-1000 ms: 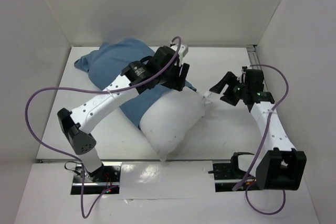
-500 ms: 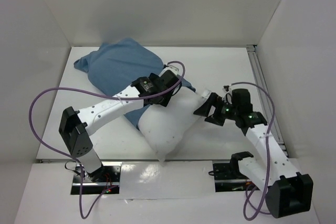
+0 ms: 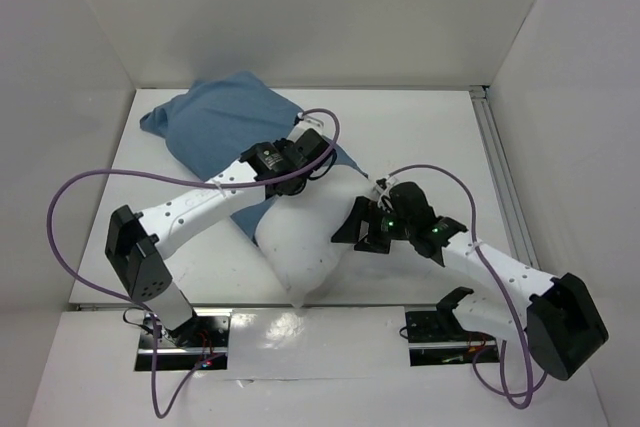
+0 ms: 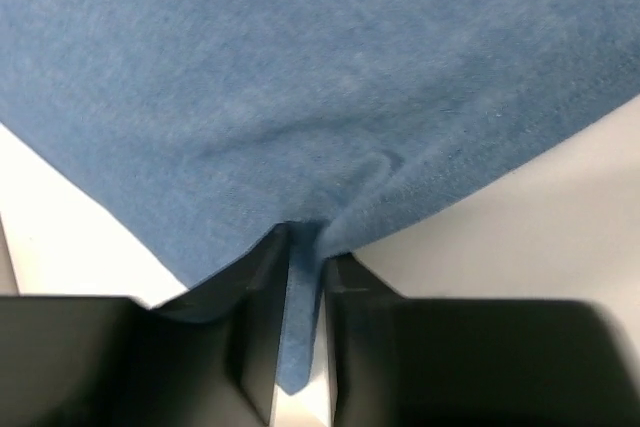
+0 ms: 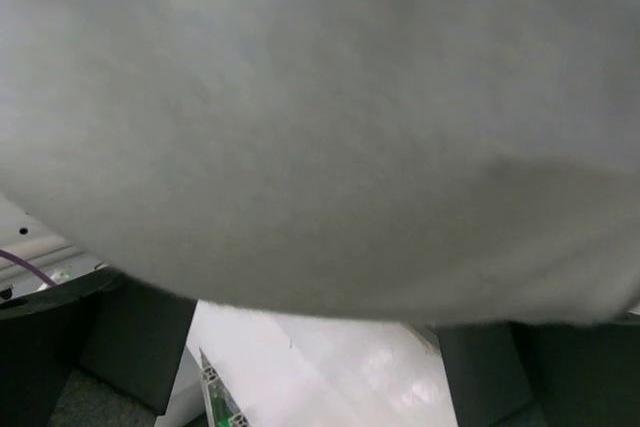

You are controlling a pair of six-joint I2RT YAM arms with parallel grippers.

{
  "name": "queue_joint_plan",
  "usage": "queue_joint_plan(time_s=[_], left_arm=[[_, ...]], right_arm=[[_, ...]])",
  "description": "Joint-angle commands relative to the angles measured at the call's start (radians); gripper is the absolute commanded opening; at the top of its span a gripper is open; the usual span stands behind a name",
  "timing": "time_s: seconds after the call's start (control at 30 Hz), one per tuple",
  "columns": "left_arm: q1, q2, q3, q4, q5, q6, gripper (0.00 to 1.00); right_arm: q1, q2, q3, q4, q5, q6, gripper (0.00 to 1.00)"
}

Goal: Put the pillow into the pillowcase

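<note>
The blue pillowcase (image 3: 222, 127) lies crumpled at the back left, its near part lying behind the far end of the white pillow (image 3: 300, 247). My left gripper (image 3: 312, 161) sits at the pillowcase's right hem, shut on it. In the left wrist view a fold of the blue pillowcase (image 4: 300, 97) is pinched between the two dark fingers (image 4: 255, 327) of that gripper (image 4: 302, 252). My right gripper (image 3: 356, 228) presses against the pillow's right side, open. The pillow (image 5: 320, 117) fills the right wrist view, bulging over the wide-spread gripper (image 5: 320, 332).
White walls enclose the table on the left, back and right. A metal rail (image 3: 500, 177) runs along the right edge. Purple cables (image 3: 60, 217) loop off both arms. The arm bases (image 3: 185, 332) stand at the near edge.
My left gripper has dropped to the pillowcase's hem and shut on it. The right arm has swung left and down against the pillow, nudging it leftward.
</note>
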Motion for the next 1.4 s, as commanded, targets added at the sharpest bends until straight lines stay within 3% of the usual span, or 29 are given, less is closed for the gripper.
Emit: queue_joint_plan(time_s=[0.0,0.03,0.07,0.1,0.17,0.2,0.23,0.3,0.33,0.37,0.47,0.57,0.7,0.9,0.93,0.97,1.0,1.03,1.07,1.1,1.13,1.17,1.2,1.23,1.37], left_arm=[[0.018,-0.04,0.011,-0.039,-0.008,-0.006,0.28],[0.027,-0.04,0.011,-0.039,0.024,-0.006,0.21],[0.027,-0.04,0.034,-0.039,0.046,0.008,0.07],[0.027,-0.04,0.045,-0.039,0.061,0.008,0.0],[0.027,-0.051,0.097,-0.039,0.17,0.032,0.0],[0.027,-0.051,0.124,-0.014,0.234,0.043,0.0],[0.027,-0.06,0.161,0.002,0.421,0.054,0.0],[0.027,-0.06,0.294,0.051,0.667,0.066,0.0],[0.016,-0.06,0.35,0.072,0.881,0.066,0.0],[-0.001,-0.03,0.467,0.109,0.964,0.043,0.0],[-0.035,0.052,0.629,0.178,1.234,-0.049,0.0],[-0.044,0.144,0.7,0.322,1.392,-0.15,0.0],[0.06,0.179,0.57,0.477,1.506,-0.265,0.0],[0.142,0.21,0.458,0.476,1.445,-0.268,0.0],[0.142,0.21,0.458,0.464,1.445,-0.259,0.06],[0.142,0.21,0.458,0.436,1.445,-0.22,0.4],[0.142,0.219,0.473,0.397,1.387,-0.192,0.56],[0.133,0.219,0.512,0.284,1.326,-0.158,0.63],[0.113,0.219,0.529,0.211,1.219,-0.097,0.65],[0.067,0.193,0.499,0.121,0.94,-0.072,0.69],[0.042,0.129,0.447,0.108,0.799,-0.055,0.69],[0.022,0.088,0.378,0.108,0.681,-0.055,0.64],[0.008,0.048,0.306,0.108,0.537,-0.055,0.62],[-0.004,0.011,0.16,0.132,0.499,-0.095,0.62],[-0.044,-0.167,-0.149,0.244,0.422,-0.187,0.62]], right_arm=[[0.015,0.026,0.046,0.193,0.064,0.033,0.93],[0.015,0.037,0.046,0.22,0.073,0.033,0.88],[0.015,0.061,0.046,0.246,0.089,0.033,0.72],[0.015,0.073,0.06,0.272,0.101,0.033,0.6],[0.015,0.109,0.119,0.295,0.121,0.004,0.27],[0.006,0.121,0.153,0.284,0.121,-0.008,0.02],[-0.005,0.133,0.196,0.266,0.121,-0.025,0.0],[-0.024,0.153,0.355,0.187,0.121,-0.089,0.0],[-0.024,0.153,0.409,0.16,0.135,-0.104,0.0],[-0.033,0.141,0.455,0.14,0.151,-0.114,0.0],[-0.033,0.114,0.532,0.123,0.247,-0.086,0.0],[-0.022,0.129,0.41,0.235,0.32,-0.013,0.0],[-0.062,0.256,0.299,0.388,0.34,0.038,0.0],[-0.192,0.305,0.264,0.438,0.326,0.067,0.0],[-0.217,0.314,0.255,0.438,0.305,0.067,0.0],[-0.27,0.314,0.254,0.429,0.256,0.067,0.0],[-0.296,0.314,0.254,0.418,0.23,0.067,0.0],[-0.321,0.325,0.285,0.406,0.198,0.049,0.0],[-0.371,0.337,0.306,0.384,0.113,0.024,0.13],[-0.392,0.337,0.334,0.287,0.081,-0.006,0.52],[-0.405,0.337,0.38,0.224,0.069,-0.072,0.69],[-0.419,0.319,0.392,0.115,0.069,-0.106,0.79],[-0.419,0.298,0.393,0.068,0.085,-0.132,0.85],[-0.43,0.238,0.382,0.033,0.098,-0.167,0.92],[-0.491,0.091,0.307,-0.096,0.107,-0.203,0.97]])
